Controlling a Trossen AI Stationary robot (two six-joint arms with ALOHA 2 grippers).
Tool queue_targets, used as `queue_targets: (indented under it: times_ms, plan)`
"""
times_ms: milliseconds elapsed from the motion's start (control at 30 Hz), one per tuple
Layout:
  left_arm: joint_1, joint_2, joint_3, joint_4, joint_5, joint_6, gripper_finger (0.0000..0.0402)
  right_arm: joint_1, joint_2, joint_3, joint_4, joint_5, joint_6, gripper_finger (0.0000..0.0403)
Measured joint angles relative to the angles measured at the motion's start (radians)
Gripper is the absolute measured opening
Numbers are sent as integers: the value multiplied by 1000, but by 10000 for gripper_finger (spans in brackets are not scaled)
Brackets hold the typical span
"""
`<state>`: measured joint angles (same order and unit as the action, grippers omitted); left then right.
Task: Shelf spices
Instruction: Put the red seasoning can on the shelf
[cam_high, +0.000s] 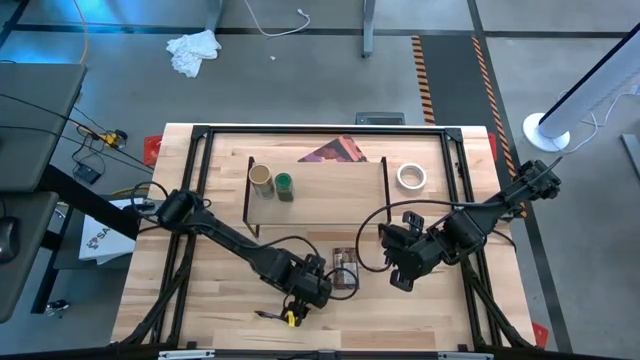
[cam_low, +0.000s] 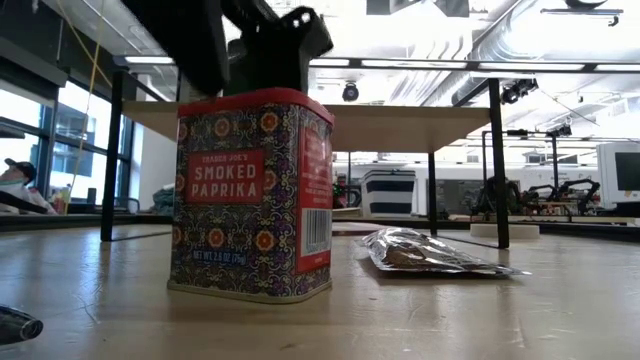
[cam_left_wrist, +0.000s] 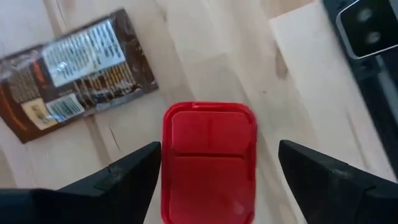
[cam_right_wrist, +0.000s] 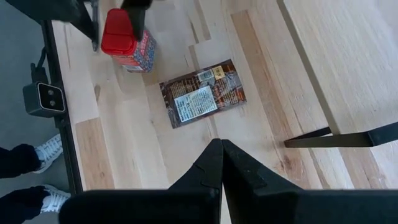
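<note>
Left gripper (cam_left_wrist: 208, 180) is held wide open over the red tin (cam_left_wrist: 209, 163); right gripper (cam_right_wrist: 221, 163) is pressed closed and empty.

The table (cam_high: 230, 320) is seen with the shelf (cam_high: 330, 185) standing toward its far edge. Both arms are reached in over the near half: the left gripper is poised above the tin near the middle of the near edge, its fingers (cam_left_wrist: 134, 174) spread on either side without touching it, while the right gripper is kept above bare wood toward the right edge. The tin is stood upright on the tabletop, with the flat packet (cam_right_wrist: 202, 93) lying just beside it. The tan-topped jar (cam_high: 260, 177) and green-lidded jar (cam_high: 284, 184) are placed side by side on the shelf's left end.
</note>
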<state>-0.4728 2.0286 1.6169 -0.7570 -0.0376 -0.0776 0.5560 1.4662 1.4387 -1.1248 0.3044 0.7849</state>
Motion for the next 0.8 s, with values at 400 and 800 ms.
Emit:
queue_targets:
  times_ms: [400,800]
  plan:
    - [15,37,4,12,-5,-71,280,0,0,0,0,0,19,0]
    - [83,-226,4,-6,-56,-164,209,0,0,0,-20,0,-15,0]
